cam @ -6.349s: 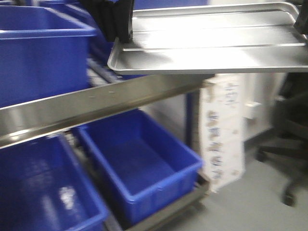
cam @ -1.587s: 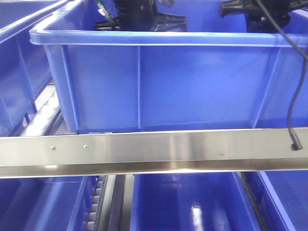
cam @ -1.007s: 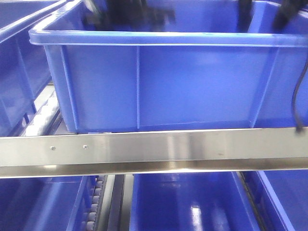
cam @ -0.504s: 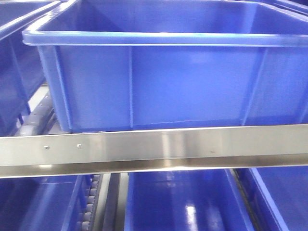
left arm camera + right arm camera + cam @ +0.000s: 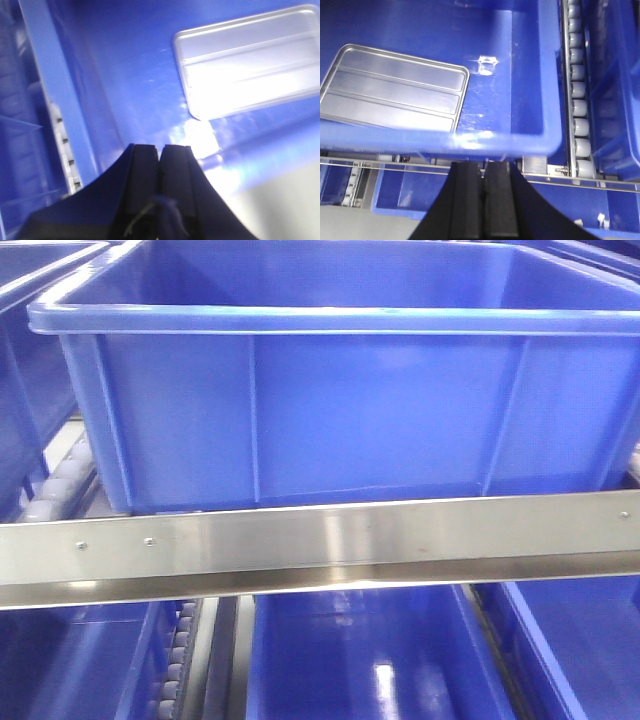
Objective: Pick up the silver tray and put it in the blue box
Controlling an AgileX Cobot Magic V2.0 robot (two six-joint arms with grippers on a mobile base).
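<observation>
Arms gone from front view. Silver tray [image 5: 392, 90] flat on floor of blue box [image 5: 300, 410]. Left gripper [image 5: 160, 165] pinched closed, empty; right gripper [image 5: 481, 172] likewise. Placement looks done.

Brushed steel rail [image 5: 330, 545] crossing the rack horizontally, two small screws near its left end. Grey conveyor rollers [image 5: 580, 95] running in a column behind the rail. More blue bins [image 5: 370, 660] below the rail, glossy with glare.
</observation>
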